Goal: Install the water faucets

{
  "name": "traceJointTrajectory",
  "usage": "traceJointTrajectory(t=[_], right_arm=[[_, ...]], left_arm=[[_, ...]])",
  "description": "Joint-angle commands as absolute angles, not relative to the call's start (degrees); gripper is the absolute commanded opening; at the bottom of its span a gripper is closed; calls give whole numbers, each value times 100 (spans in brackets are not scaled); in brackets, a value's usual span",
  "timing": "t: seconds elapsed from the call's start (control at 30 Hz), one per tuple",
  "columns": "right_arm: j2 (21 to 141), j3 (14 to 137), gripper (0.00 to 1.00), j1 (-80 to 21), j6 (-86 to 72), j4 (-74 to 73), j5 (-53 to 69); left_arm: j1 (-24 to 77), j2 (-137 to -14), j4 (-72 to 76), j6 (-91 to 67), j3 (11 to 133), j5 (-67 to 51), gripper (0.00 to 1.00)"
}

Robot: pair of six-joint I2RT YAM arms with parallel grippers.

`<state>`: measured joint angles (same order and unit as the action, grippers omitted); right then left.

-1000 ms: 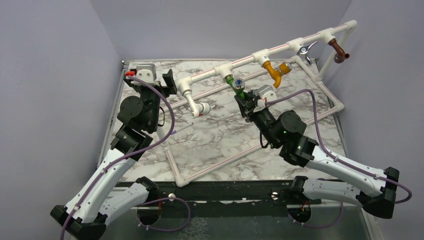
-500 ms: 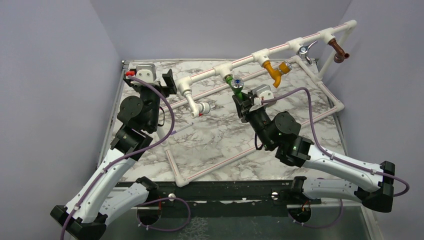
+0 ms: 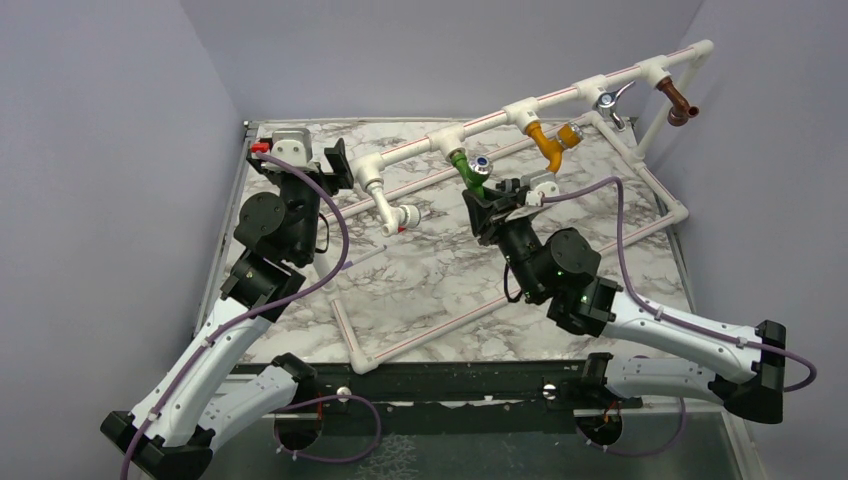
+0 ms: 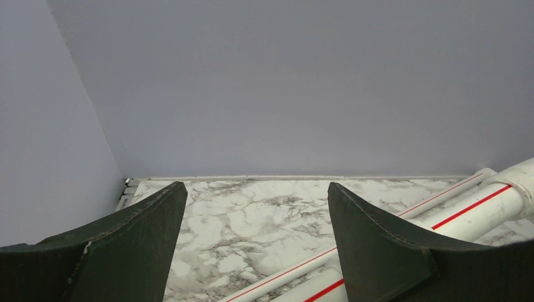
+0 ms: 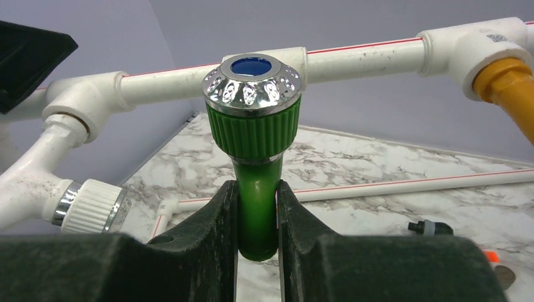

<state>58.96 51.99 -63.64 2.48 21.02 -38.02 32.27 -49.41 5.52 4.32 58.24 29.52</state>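
Two robot arms reach over a grey-veined white marble surface that carries a long white plastic pipe frame with thin red stripes. The frame's raised top rail runs along the far edge, from the far left corner towards the far right corner.

Five taps hang from the rail. From left to right they are a white plastic tap, a bright green plastic tap topped by a round silver knob, a mustard-yellow tap, a small chrome tap and a copper-brown tap.

The green tap sits near the middle of the far edge, with its upper end at the rail's fitting. The right pincer is clamped narrowly on its green stem, just below the ribbed collar under the knob.

Over the last second the right wrist has rolled and the arm has edged leftward. The tap has turned with it, so the knob now points more towards the far edge. This looks like the tap being screwed into its fitting. How deeply it is seated cannot be told.

The left pincer hangs wide apart near the far left corner, just beside the rail and gripping nothing. It has not shifted.
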Motion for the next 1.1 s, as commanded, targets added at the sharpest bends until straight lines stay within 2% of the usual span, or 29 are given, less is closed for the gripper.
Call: traceJointTrajectory(t=[0.0,0.5,1.07], right_arm=[[6040,5068,0,-6333,-445,2882,-4014],[5879,4903,0,-6279,-2349,3079,-4622],[5663,4717,0,-5818,-5649,2414,-4631]], left_arm=[[3249,-4931,-289,176,5555,3127,83],[3250,-4887,-288,163,5546,3120,83],[3250,-4850,-290,158,5533,3115,83]])
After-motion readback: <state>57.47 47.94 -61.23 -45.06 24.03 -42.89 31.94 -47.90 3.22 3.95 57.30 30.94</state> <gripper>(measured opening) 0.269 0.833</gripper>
